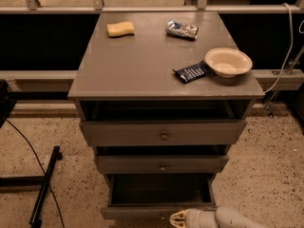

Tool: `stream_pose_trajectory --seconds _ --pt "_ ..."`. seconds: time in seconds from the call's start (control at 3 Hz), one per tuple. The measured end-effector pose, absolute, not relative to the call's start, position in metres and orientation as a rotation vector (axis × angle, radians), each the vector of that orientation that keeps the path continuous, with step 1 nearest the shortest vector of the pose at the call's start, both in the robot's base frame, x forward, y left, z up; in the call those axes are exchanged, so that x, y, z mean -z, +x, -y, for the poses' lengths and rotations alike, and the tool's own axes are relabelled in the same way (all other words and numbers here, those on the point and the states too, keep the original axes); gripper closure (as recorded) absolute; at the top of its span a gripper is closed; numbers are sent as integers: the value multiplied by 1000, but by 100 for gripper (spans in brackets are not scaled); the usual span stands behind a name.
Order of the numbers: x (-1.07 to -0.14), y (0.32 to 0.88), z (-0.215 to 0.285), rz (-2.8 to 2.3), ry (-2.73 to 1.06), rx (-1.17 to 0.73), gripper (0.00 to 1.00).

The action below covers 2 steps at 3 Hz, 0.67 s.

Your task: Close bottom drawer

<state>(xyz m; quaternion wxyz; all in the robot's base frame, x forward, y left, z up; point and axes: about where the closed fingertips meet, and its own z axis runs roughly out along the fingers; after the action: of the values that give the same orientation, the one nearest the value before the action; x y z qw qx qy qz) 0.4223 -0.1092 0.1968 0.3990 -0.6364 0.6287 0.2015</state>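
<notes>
The bottom drawer point(159, 190) stands pulled out toward the near side beneath the two upper drawers point(163, 133), and the gripper point(179, 218) sits low just before its front, likely placed there to push it in; it is closed.

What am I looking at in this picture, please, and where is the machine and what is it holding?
This is one camera's view, looking down at the front of a grey cabinet; where the camera sits is not on record. The machine is a mobile robot with one arm. Only its gripper and part of its pale arm show, at the bottom edge, just in front of the bottom drawer, which stands pulled out. Nothing can be seen in its grasp. On the cabinet top lie a yellow sponge, a silver packet, a dark blue packet and a white bowl.
</notes>
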Motion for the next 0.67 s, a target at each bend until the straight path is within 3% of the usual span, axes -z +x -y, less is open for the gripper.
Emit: stream_pose_trajectory --seconds 0.67 --pt "-194 468 112 -1585 -1559 -425 100"
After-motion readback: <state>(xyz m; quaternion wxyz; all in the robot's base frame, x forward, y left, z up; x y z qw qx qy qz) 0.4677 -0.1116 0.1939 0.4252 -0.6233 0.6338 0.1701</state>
